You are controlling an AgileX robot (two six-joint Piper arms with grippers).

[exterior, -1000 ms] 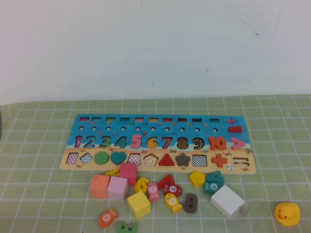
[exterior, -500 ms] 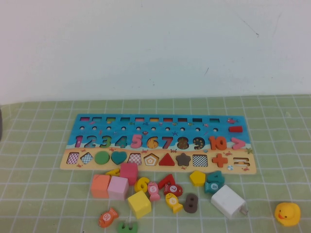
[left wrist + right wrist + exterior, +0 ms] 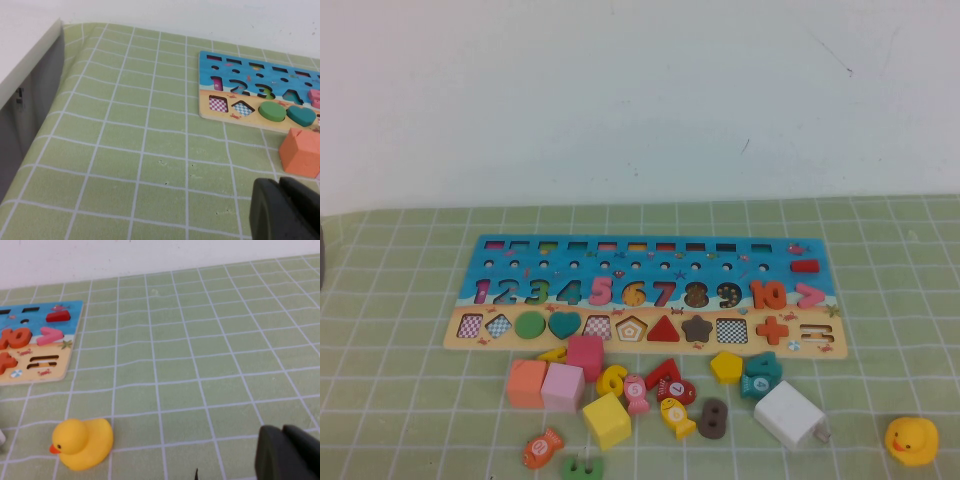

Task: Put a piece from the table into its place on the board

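The yellow "6" piece [image 3: 611, 380] lies on the green-gridded counter [image 3: 410, 330] among loose blocks, just near-side of the number board [image 3: 645, 296]. The left claw [image 3: 287, 210] hangs closed and empty over the counter's left part; the right claw [image 3: 290, 452], near the rubber duck [image 3: 82, 442], looks closed too

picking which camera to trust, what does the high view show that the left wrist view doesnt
Only the high view: the yellow 6, rubber duck and the whole board. Only the left wrist view: the left gripper, fingers shut, above bare cloth off the board's left end. Both: the table and orange cube. The right gripper appears in neither.
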